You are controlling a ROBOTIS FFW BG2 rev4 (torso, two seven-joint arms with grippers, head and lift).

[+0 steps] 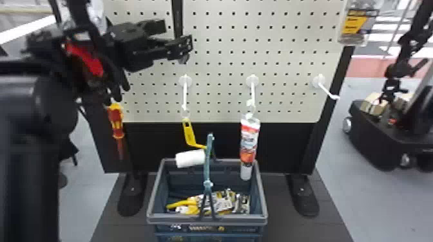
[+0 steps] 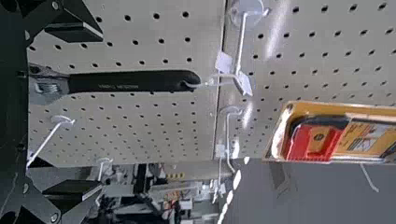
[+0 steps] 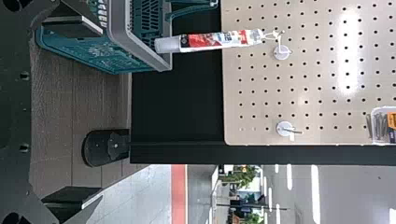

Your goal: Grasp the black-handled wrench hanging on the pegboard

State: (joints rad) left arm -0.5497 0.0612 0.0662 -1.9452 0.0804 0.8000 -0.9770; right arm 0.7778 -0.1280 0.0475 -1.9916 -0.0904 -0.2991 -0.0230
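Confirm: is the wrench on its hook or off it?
On: the wrench hangs by its handle from a hook; the left hand is open.

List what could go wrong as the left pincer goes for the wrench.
1. The open left pincer straddles the wrench near its metal head, not the handle; closing there might slip.
2. It hangs loose on a thin white hook; a nudge could swing it, or a sideways pull could snag it.
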